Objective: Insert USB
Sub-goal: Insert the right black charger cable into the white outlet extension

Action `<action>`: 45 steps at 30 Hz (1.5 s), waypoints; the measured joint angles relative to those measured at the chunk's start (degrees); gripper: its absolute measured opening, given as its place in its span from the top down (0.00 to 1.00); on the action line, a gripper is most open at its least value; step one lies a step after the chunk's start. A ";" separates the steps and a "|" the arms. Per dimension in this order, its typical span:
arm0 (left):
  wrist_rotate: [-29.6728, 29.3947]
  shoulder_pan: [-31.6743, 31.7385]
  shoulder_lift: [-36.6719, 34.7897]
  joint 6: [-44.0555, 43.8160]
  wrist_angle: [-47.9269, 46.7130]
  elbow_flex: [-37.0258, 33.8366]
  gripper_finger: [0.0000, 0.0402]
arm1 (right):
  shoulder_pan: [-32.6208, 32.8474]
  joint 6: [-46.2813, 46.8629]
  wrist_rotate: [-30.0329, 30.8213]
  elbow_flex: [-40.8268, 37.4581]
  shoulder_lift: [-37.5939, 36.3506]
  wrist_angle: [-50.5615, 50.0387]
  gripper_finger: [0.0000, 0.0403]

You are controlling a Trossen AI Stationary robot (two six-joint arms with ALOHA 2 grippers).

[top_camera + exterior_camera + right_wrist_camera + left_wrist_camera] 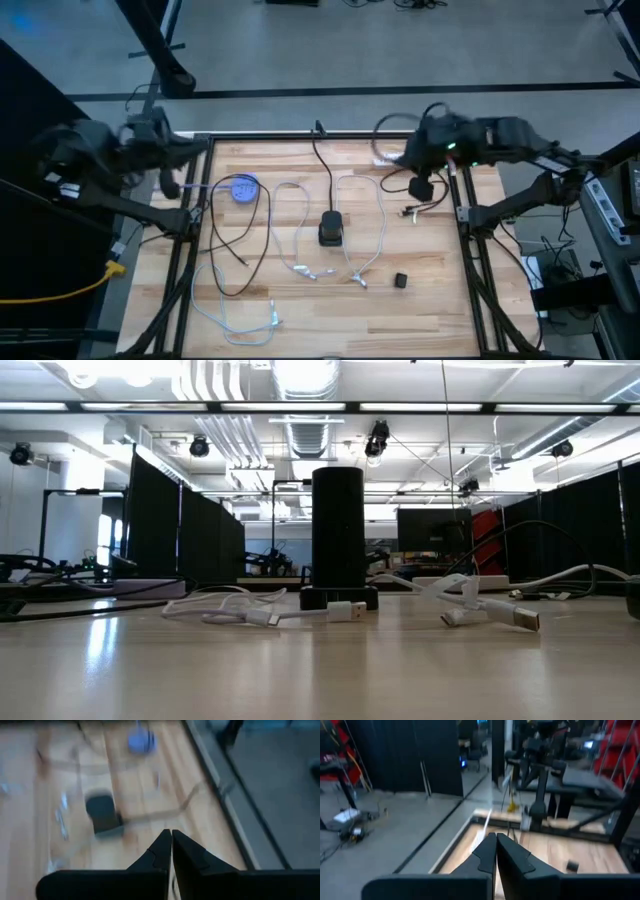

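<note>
Wooden planks make up the tabletop (430,290), framed in dark rails, with the black charging hub (331,230) standing near its middle and several cables strewn around it. Nothing has been picked up, so I'd say the job is at its very start: both arms sit back at the far corners. The left gripper (170,185) hangs over the left rail, fingers pressed together and holding nothing; the right gripper (421,189) hovers above the right far corner, fingers likewise closed and empty. White USB cables (300,268) lie in front of the hub, one plug (348,610) resting just before its base (another sits further right). Next, I'd guess, one arm must open, come down on a plug and line it up with a port.
</note>
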 joint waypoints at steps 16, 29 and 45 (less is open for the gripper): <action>0.14 0.00 -0.43 -1.84 -10.47 -8.73 1.00 | 0.00 2.60 -0.15 -9.39 0.02 2.98 1.00; 0.37 0.00 -1.11 -8.21 -11.02 -31.33 1.00 | 0.00 11.65 -0.33 -35.87 0.07 3.72 1.00; -5.91 0.04 -6.59 -4.21 2.02 -22.38 1.00 | 0.02 8.65 2.35 -28.19 -7.61 24.59 1.00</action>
